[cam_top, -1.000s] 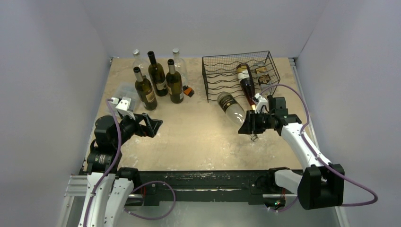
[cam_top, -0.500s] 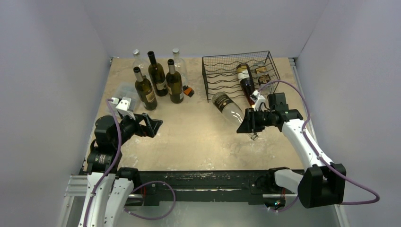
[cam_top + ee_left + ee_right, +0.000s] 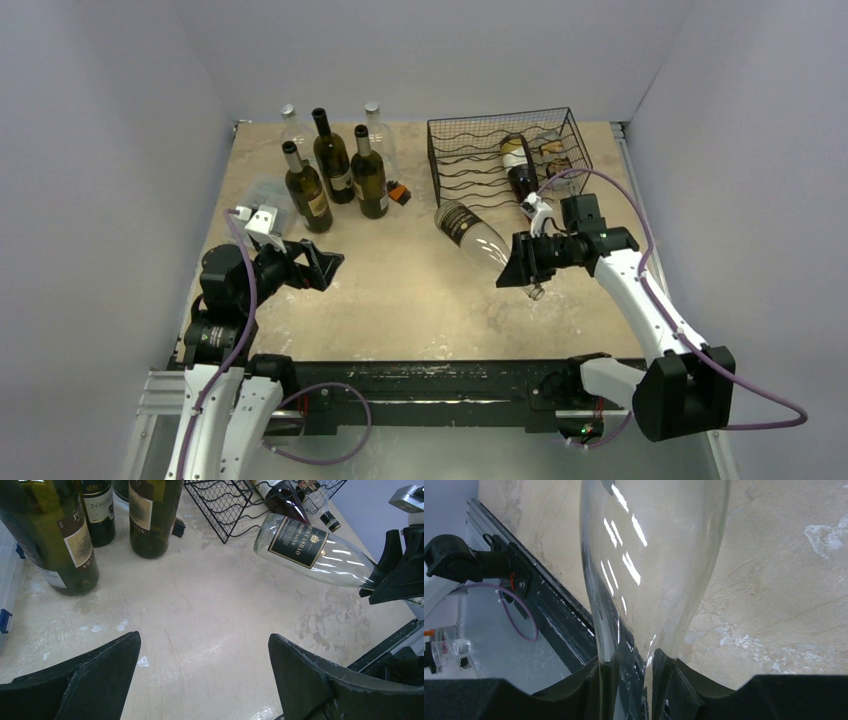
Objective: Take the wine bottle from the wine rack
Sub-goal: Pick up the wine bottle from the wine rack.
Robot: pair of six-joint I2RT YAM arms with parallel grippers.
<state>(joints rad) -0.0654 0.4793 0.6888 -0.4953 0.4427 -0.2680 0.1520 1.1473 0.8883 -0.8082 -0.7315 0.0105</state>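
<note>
A clear wine bottle (image 3: 470,232) with a black label hangs tilted over the table, just in front of the left part of the black wire wine rack (image 3: 470,160) and apart from it. My right gripper (image 3: 525,262) is shut on the bottle's neck, and its base points toward the back left. In the right wrist view the glass shoulder (image 3: 654,555) widens away from the right gripper (image 3: 629,670). A dark wine bottle (image 3: 520,170) still lies in the rack. My left gripper (image 3: 325,265) stands open above bare table; in its view the left gripper (image 3: 205,645) faces the held bottle (image 3: 320,555) and the rack (image 3: 220,505).
Several bottles (image 3: 330,160) stand upright at the back left, with a small clear plastic box (image 3: 262,192) beside them. A small orange-and-black object (image 3: 399,193) lies between those bottles and the rack. The table's front rail (image 3: 549,610) runs in front of the held bottle.
My right gripper has lifted the clear bottle a little, and its base has swung further left. The left arm has not moved.
</note>
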